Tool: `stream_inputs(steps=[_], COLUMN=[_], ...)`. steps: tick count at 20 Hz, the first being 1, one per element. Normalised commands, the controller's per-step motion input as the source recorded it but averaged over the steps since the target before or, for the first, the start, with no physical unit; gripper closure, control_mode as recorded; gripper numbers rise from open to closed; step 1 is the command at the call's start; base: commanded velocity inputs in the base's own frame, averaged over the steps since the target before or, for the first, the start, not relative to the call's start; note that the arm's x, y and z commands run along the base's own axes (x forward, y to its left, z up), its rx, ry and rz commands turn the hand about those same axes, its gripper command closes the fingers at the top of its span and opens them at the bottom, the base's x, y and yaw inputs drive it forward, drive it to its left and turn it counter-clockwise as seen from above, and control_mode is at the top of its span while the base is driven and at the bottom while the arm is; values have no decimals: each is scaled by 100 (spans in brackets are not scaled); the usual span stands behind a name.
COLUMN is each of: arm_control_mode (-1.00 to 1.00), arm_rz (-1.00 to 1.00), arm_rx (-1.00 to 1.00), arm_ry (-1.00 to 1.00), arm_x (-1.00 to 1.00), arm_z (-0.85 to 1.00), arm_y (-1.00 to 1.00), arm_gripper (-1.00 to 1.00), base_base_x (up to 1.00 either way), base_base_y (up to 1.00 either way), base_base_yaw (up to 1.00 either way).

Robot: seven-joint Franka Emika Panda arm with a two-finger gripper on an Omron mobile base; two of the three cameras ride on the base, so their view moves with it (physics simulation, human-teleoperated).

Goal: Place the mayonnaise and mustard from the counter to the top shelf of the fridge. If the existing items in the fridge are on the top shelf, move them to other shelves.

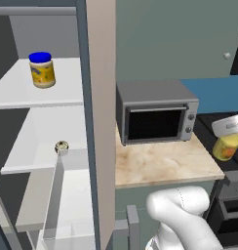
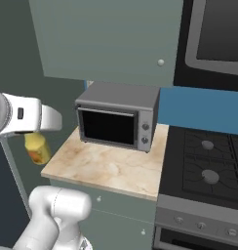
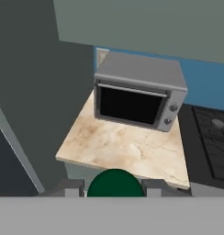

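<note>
Green-capped mustard [image 3: 115, 182] sits pinched in the hand [image 3: 114, 190], lifted clear of the counter [image 3: 127, 147], ready to join the mayonnaise [image 1: 42, 70] on the top shelf [image 1: 23, 95]

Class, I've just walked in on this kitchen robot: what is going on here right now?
The robot arm's gripper is shut on the mustard and holds it lifted off the counter, in front of the toaster oven. The mayonnaise already stands on the top shelf of the open fridge. A small cupcake sits on the shelf below.
</note>
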Motion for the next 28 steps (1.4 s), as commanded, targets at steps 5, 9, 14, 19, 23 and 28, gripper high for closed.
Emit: stream_inputs(steps=[5, 9, 14, 19, 23, 28], arm_control_mode=[-100, -100, 100, 100, 100, 100], arm_rz=[-3, 0, 0, 0, 0, 0], arm_rx=[0, 0, 0, 0, 0, 0], arm_ry=[0, 0, 0, 0, 0, 0], arm_x=[2, -26, 0, 0, 0, 0], arm_z=[0, 0, 0, 0, 0, 0], arm_y=[0, -1, 0, 0, 0, 0], arm_gripper=[100, 100, 100, 100, 100, 100], base_base_x=[0, 0, -100, -100, -100, -76], base_base_y=[0, 0, -22, -3, 22, 93], base_base_yaw=[0, 0, 0, 3, 11, 14])
